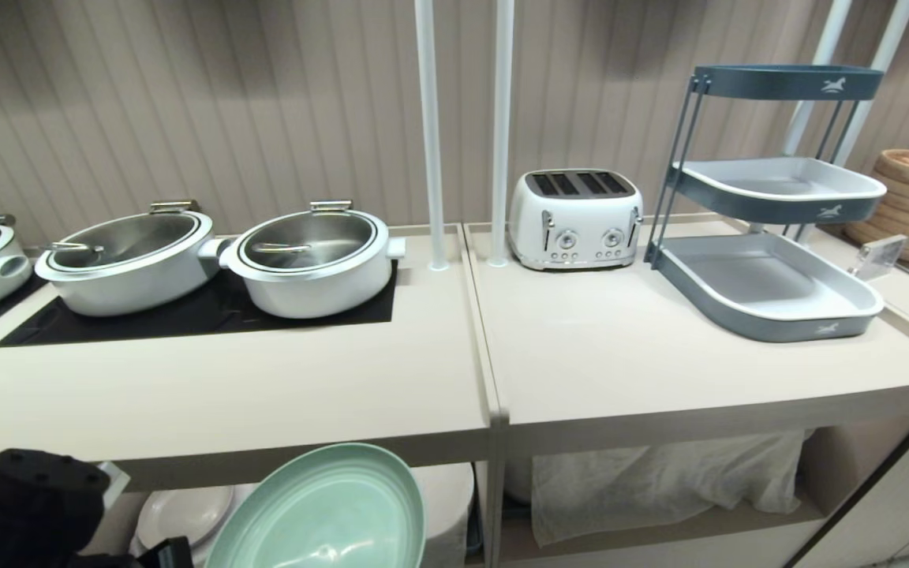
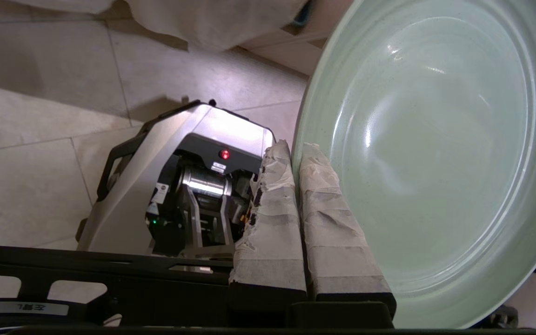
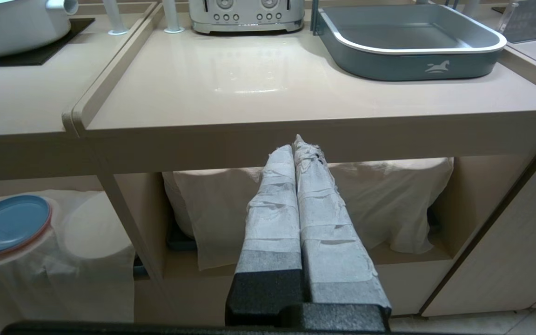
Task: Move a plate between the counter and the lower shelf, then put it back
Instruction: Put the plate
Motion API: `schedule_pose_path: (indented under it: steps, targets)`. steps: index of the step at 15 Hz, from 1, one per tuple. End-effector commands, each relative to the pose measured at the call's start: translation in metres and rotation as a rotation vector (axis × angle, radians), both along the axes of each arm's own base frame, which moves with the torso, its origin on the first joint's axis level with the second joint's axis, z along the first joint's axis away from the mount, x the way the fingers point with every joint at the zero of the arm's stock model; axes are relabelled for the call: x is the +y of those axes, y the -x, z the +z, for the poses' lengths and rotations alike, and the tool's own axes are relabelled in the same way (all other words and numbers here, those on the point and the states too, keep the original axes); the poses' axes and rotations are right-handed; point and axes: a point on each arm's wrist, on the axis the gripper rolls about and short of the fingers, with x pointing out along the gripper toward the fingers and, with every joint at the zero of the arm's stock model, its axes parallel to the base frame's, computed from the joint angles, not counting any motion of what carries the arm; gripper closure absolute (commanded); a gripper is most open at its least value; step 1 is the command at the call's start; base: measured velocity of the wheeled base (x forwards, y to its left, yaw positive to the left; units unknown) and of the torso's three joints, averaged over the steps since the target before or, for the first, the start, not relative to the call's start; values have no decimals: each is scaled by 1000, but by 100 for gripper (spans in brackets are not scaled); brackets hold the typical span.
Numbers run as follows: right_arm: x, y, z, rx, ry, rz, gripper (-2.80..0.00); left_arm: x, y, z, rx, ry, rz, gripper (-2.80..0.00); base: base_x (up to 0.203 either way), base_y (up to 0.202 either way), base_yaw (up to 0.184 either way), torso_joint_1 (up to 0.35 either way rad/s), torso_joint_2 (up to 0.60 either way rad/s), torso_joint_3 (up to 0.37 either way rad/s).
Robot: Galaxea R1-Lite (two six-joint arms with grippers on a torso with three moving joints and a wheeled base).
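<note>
Left gripper (image 2: 296,153) pinches the rim of the mint plate (image 1: 328,513), taped fingers (image 2: 328,223) pressed on the edge, one each side. In the head view the plate hangs at 6–7 o'clock, tilted, in front of the lower shelf (image 1: 660,528) and just below the counter (image 1: 265,402) front edge; its face points toward the camera. Counter lies at 12 o'clock from the plate, so the coming move is probably up and over that edge. The left arm is the one that matters; right gripper (image 3: 298,149) is parked with fingers pressed together, empty, facing the right-hand shelf bay.

Containers: two lidded pots (image 1: 312,260) sit on the black cooktop, contents hidden. Tray rack (image 1: 770,284) tiers look empty. Shelf holds cloth-draped plate stacks (image 3: 379,204), blue plate (image 3: 10,223) on top of one.
</note>
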Motion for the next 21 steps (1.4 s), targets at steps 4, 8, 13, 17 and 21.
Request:
schedule_pose_path:
  steps: [4,8,13,17,21]
  targets:
    - [0,0,0,0,0,2,0,2,-1,0,2,3,21,0,0,198,-2,1,0,1]
    - [0,0,0,0,0,0,0,2,-2,0,1,4,26,0,0,199,-1,2,3,4]
    - [0,0,0,0,0,0,0,2,-2,0,4,3,29,0,0,196,-1,6,3,3]
    - [0,0,0,0,0,0,0,3,-2,0,3,3,31,0,0,196,-2,2,1,0]
    - [0,0,0,0,0,2,0,3,-2,0,4,3,37,0,0,196,-1,3,4,2]
